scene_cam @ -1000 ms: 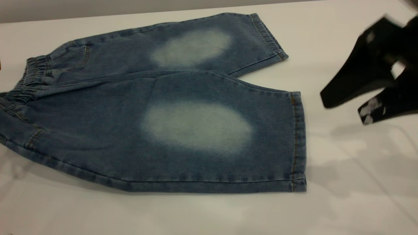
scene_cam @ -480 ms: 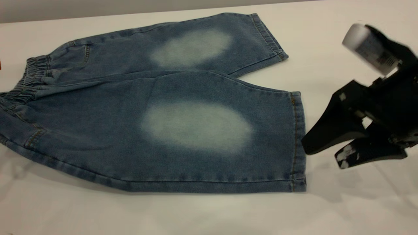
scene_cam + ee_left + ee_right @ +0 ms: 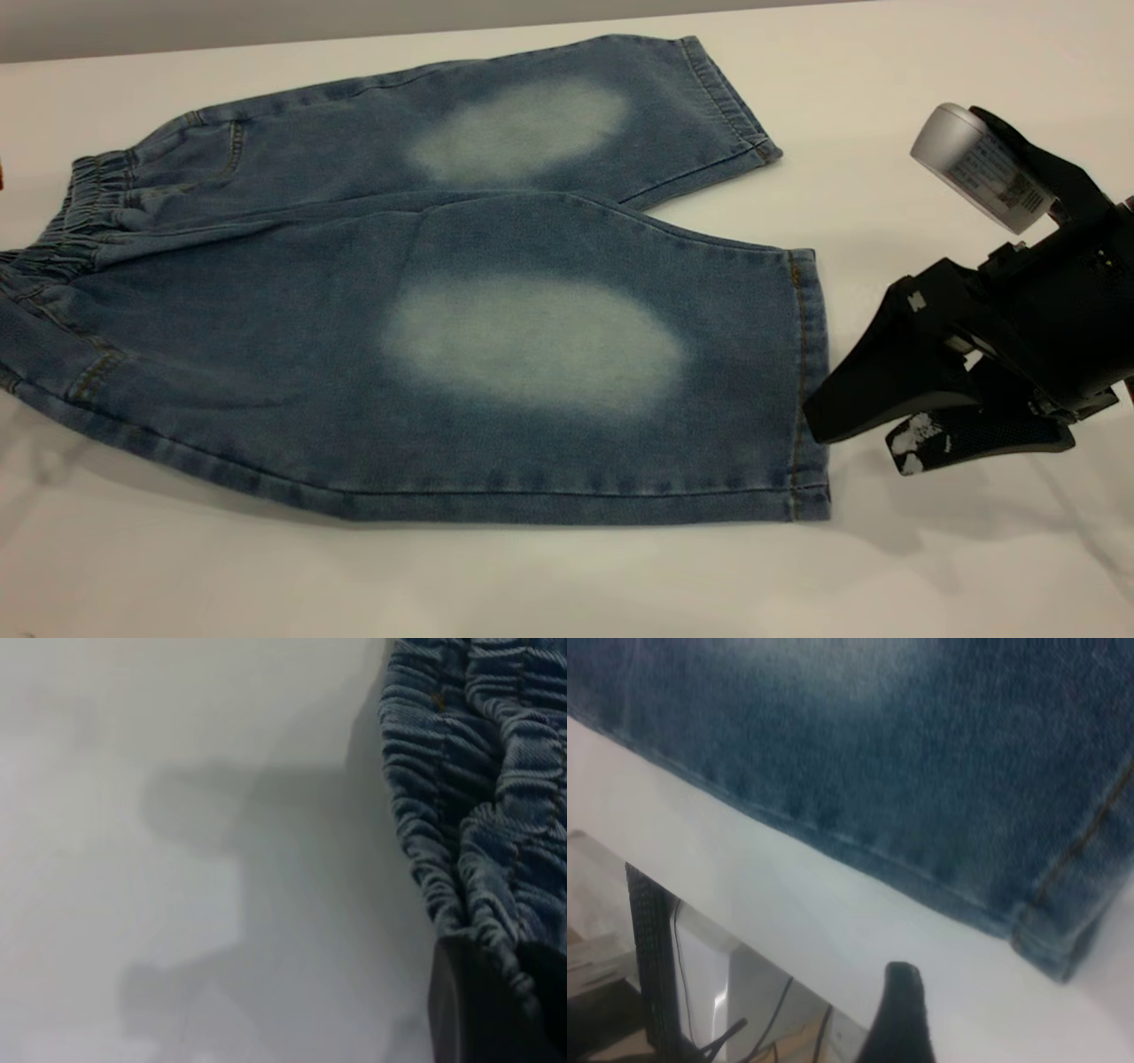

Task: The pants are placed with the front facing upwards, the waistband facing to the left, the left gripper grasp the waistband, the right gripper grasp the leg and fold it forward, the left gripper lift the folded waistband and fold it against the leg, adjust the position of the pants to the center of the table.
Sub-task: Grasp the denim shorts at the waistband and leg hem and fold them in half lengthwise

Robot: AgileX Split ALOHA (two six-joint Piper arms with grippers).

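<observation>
Denim pants (image 3: 425, 292), flat, front up on the table (image 3: 567, 585), waistband (image 3: 75, 217) left: likely soft, limp, best pinched at hem cuff and elastic; right gripper (image 3: 855, 430) parted beside the leg (image 3: 576, 354) hem; left gripper (image 3: 496, 1005) at waistband, grip undeterminable.

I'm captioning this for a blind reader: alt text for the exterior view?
Blue denim pants lie flat on a white table, waistband at left. The open right gripper sits low at the near leg's hem.
</observation>
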